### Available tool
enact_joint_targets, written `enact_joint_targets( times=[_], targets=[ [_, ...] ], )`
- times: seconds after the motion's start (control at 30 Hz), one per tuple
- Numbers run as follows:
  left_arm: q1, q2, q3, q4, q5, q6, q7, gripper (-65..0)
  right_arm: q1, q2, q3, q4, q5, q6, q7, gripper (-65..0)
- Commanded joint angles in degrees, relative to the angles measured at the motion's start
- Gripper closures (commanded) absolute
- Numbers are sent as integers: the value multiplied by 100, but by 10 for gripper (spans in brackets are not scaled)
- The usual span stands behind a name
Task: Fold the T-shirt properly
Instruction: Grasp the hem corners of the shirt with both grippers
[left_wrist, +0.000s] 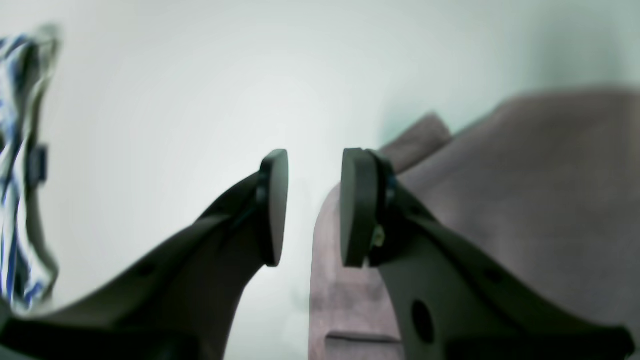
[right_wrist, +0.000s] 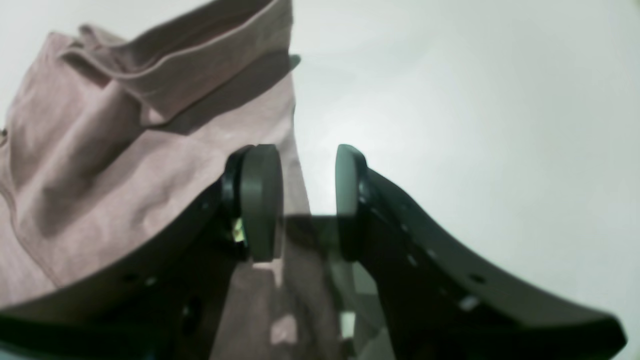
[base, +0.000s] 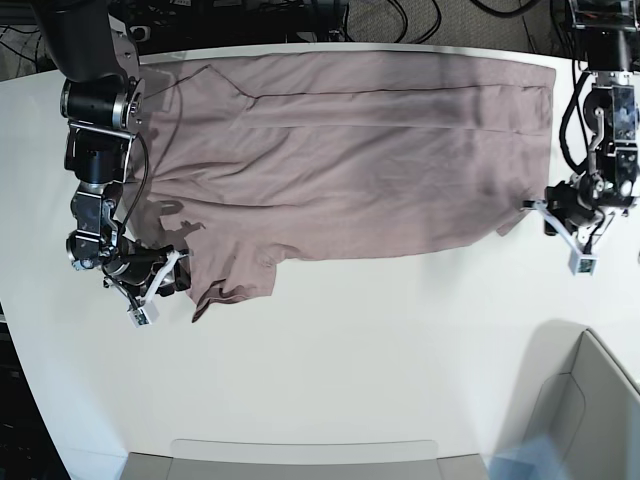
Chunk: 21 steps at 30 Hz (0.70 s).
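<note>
While the T-shirt (base: 350, 150) lay spread across the far half of the table (base: 350, 350), one lengthwise fold appeared to be in place: a straight crease ran along the body, and the near edge lay fairly even between the two grippers.

Left gripper (left_wrist: 314, 207): jaws parted, nothing between the pads; shirt fabric lay just beside and beyond the right-hand pad, bare table beyond the other. In the base view it stood at the shirt's hem-end corner, apparently let go.

Right gripper (right_wrist: 305, 202): jaws parted, nothing clamped; pink cloth lay under and beyond the left-hand pad, bare table beyond the other. In the base view it stood just beside the rumpled sleeve (base: 235, 275), which jutted past the near edge toward it.

Judged done: first long fold, roughly flat. Judged left: tucking or smoothing that loose sleeve, a possible second lengthwise fold, then the crosswise folds to bring the long strip into a compact stack. Roughly early to midway

A striped cloth (left_wrist: 20, 165) showed at the left edge of the left wrist view
</note>
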Motion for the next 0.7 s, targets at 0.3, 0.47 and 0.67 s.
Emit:
enact_joint_targets(
  times=[0.3, 0.47, 0.67],
  targets=[
    [-1244, -124, 922, -1209, -863, -16, -427, -191, 20, 66, -6, 13, -112, 56, -261, -200],
    [-1604, -89, 1617, -1772, -863, -280, -453, -191, 12, 66, -14, 22, -112, 56, -261, -200],
    [-1613, -98, 1722, -2141, -854, -271, -708, -191, 3, 145, -14, 13, -112, 56, -261, -200]
  ],
)
